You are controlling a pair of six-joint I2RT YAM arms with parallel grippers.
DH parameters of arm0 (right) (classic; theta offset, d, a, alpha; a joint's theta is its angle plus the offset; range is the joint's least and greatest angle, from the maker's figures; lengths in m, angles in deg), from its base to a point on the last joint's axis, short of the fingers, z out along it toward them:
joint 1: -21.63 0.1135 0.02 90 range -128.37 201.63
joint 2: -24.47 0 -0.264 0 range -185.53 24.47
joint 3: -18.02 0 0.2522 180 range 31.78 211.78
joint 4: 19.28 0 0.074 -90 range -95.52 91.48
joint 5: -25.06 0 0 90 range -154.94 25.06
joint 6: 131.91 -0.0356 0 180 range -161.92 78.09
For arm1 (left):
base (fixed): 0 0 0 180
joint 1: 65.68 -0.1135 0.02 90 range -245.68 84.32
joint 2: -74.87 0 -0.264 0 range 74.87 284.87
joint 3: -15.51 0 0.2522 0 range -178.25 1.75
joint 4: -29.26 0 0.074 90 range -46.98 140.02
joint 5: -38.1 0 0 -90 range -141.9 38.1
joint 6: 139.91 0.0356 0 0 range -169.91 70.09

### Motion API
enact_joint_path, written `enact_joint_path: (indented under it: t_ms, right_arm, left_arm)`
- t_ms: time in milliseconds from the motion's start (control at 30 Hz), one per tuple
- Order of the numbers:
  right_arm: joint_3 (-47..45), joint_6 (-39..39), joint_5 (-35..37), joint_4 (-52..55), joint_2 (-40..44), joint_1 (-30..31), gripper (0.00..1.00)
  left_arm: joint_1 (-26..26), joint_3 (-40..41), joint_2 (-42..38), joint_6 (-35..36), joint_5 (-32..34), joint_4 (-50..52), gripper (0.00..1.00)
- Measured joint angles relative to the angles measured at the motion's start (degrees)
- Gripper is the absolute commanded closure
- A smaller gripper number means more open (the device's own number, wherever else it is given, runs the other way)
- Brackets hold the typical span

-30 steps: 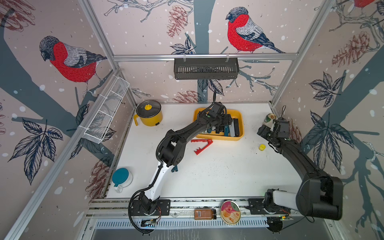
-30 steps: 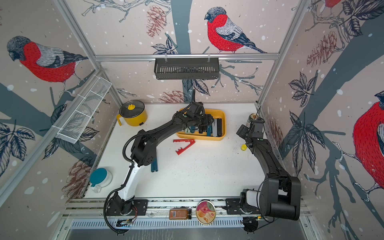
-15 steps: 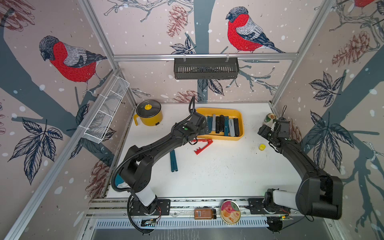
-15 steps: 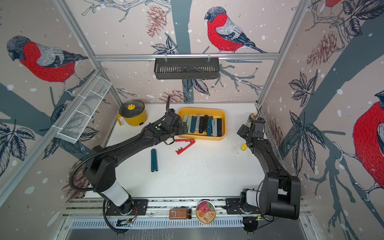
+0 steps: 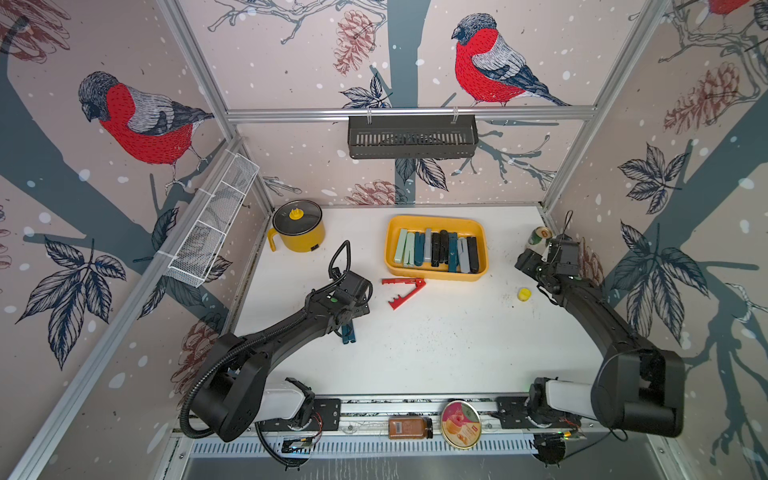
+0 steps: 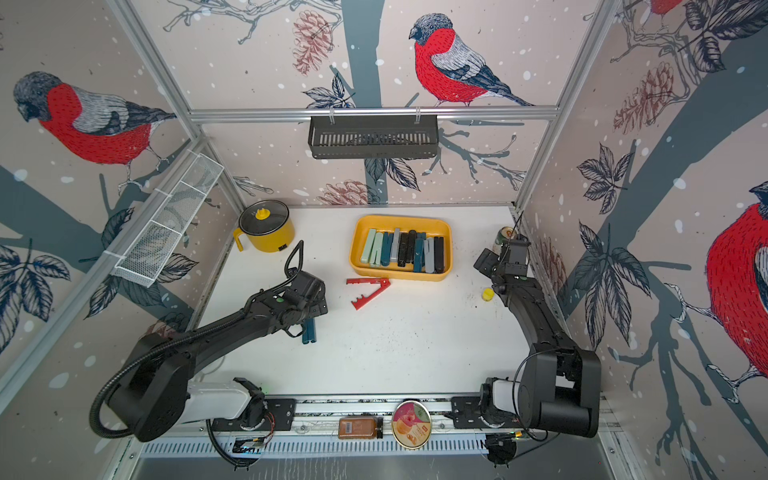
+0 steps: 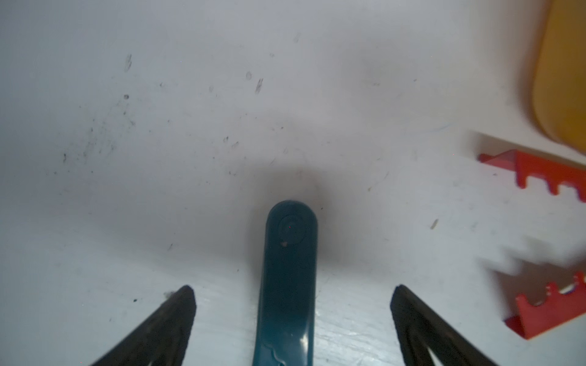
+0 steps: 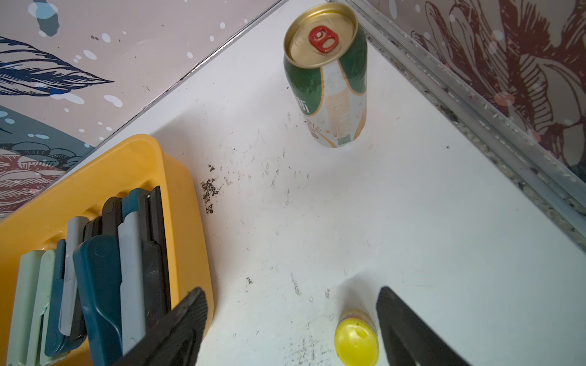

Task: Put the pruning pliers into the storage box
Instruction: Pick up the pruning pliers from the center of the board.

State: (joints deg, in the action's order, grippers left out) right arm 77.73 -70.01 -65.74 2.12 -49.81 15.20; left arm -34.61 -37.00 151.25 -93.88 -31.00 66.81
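My left pincer point(image 7: 293, 287) stands wide, astride the teal pliers point(image 7: 288, 240) lying flat on the table point(image 7: 126, 190), well apart from the storage box point(image 5: 436, 275). My height is unclear; closing too high would probably let them slip.

The left gripper point(image 7: 290, 290) has left the box point(image 5: 434, 220), swung back across the table point(image 5: 457, 340), and now hangs over the teal pliers point(image 5: 348, 335), jaws either side.

White table point(image 5: 436, 345), scuffed, bearing: yellow pot point(image 5: 297, 228), yellow storage box point(image 5: 434, 219), red pruning pliers point(image 5: 417, 284) spread in a V, closed teal pruning pliers point(image 5: 348, 336), upright can point(image 5: 537, 240), small yellow-capped bottle point(image 5: 524, 294).
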Motion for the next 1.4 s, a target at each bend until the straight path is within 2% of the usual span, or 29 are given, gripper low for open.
enact_joint_path:
  t_ms: [300, 567, 1000, 1233, 1400]
  right_arm:
    - [0.1, 1.0, 0.0, 0.0, 0.0, 0.0, 0.15]
    - [0.1, 1.1, 0.0, 0.1, 0.0, 0.0, 0.15]
    - [0.1, 1.1, 0.0, 0.1, -0.1, 0.0, 0.15]
    - [0.1, 1.1, 0.1, 0.0, -0.4, 0.0, 0.15]
    - [0.1, 1.0, 0.2, 0.0, -0.4, 0.0, 0.15]
  left_arm:
    - [-2.4, 4.8, 3.4, -0.5, -4.0, -4.5, 0.21]
    - [-2.8, 5.0, 3.7, 0.0, -4.8, -7.0, 0.48]
    - [-2.8, 5.2, 1.2, 0.4, -9.3, -7.3, 0.69]
    - [-2.8, 2.7, -0.3, 0.6, -10.2, -6.3, 0.84]
    - [-2.8, -5.4, -2.2, 2.5, -10.1, -3.8, 0.87]
